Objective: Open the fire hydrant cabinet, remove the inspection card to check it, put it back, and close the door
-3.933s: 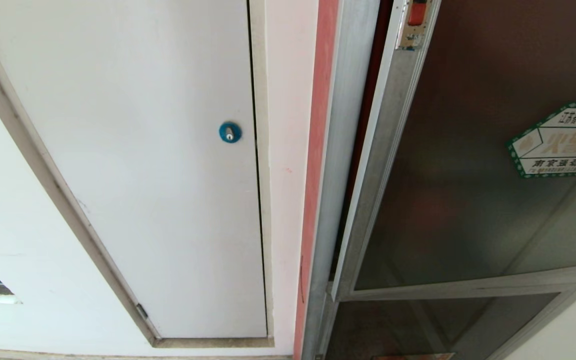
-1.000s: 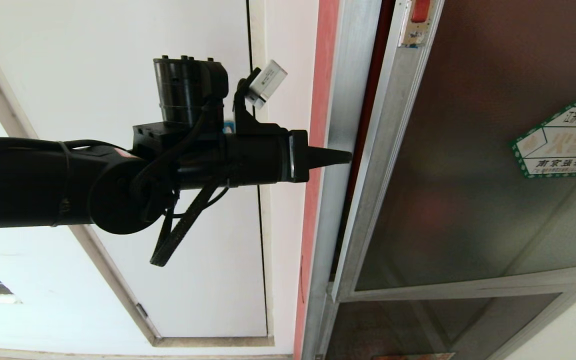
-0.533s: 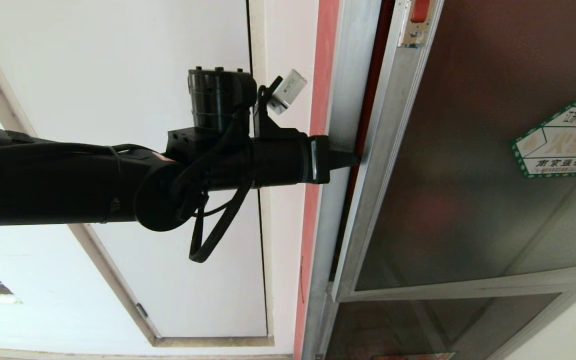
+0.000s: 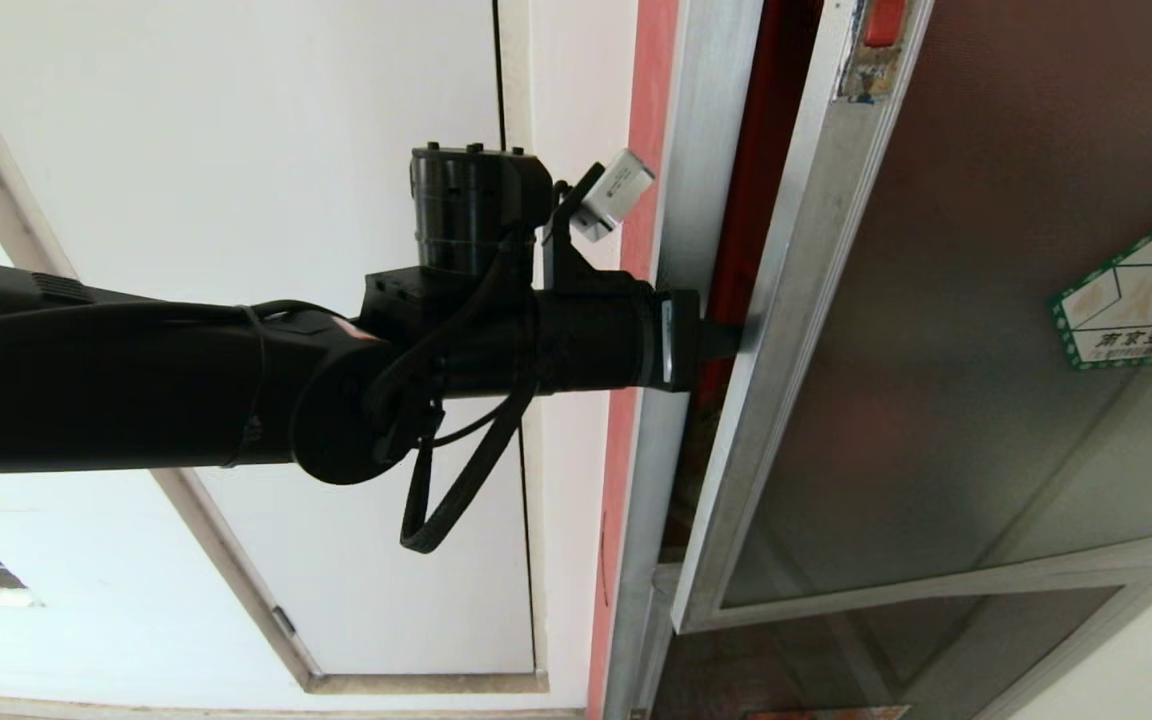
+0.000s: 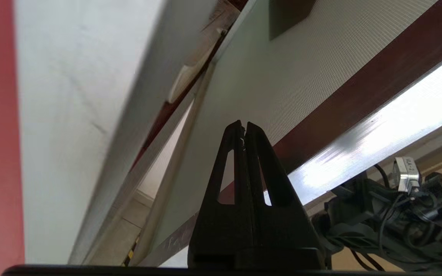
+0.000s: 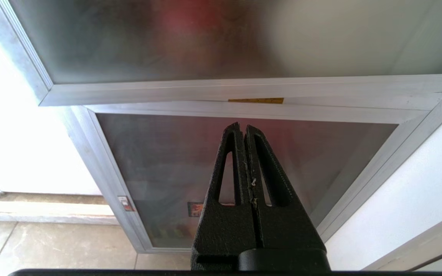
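Observation:
The fire hydrant cabinet point(image 4: 681, 200) stands at the right of the head view, its silver frame beside a strip of red interior point(image 4: 761, 150). The door point(image 4: 936, 350), dark tinted glass with a green-bordered sticker point(image 4: 1136, 300), hangs ajar. My left gripper point(image 4: 736, 340) is shut, with its tip in the gap at the door's free edge. In the left wrist view the shut left gripper point(image 5: 243, 124) points along the door's white inner face point(image 5: 282, 76). My right gripper point(image 6: 242, 126) is shut and empty, parked low before the lower glass panel point(image 6: 167, 153). The inspection card is hidden.
A white flush panel point(image 4: 236, 150) fills the wall left of the cabinet, and my left arm crosses in front of it. A pink-red strip point(image 4: 646, 150) runs down beside the cabinet frame. Tiled floor point(image 6: 52, 245) lies below the lower panel.
My left arm came in from the left and pushed its shut tip into the gap. The door's free edge has swung outward, so more of the red interior shows.

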You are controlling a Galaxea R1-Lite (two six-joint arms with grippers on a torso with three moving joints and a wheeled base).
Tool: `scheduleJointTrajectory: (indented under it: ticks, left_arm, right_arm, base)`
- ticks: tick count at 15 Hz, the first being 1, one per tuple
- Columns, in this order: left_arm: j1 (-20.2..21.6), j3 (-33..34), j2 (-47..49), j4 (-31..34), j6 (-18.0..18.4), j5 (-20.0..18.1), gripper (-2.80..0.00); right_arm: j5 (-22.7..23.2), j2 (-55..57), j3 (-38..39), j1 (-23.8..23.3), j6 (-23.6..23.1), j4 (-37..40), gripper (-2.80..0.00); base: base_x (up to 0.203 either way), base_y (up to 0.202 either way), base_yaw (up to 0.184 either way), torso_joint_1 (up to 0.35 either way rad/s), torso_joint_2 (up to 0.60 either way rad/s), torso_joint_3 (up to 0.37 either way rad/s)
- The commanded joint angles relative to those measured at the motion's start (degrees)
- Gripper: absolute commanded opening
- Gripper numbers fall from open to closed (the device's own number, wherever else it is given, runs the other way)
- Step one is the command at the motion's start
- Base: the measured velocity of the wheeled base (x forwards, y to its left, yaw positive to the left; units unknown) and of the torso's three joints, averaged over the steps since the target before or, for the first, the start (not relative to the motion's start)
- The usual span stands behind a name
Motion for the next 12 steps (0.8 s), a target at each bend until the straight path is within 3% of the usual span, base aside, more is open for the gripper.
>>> scheduleJointTrajectory:
  ticks: [1, 12]
  left_arm:
    - [-0.25, 0.57, -0.83, -0.11, -0.16, -0.19, -2.8]
    - [-4.14, 4.6, -3.13, -0.02, -0.25, -0.87, -2.8]
  right_arm:
    - [0.02, 0.09, 0.01, -0.02, -0.03, 0.02, -2.8]
    - [0.02, 0.09, 0.01, -0.02, -0.03, 0.04, -2.8]
  base:
    - [0.0, 0.0, 0.0, 0.0, 0.0, 0.0]
    - [0.0, 0.0, 0.0, 0.0, 0.0, 0.0]
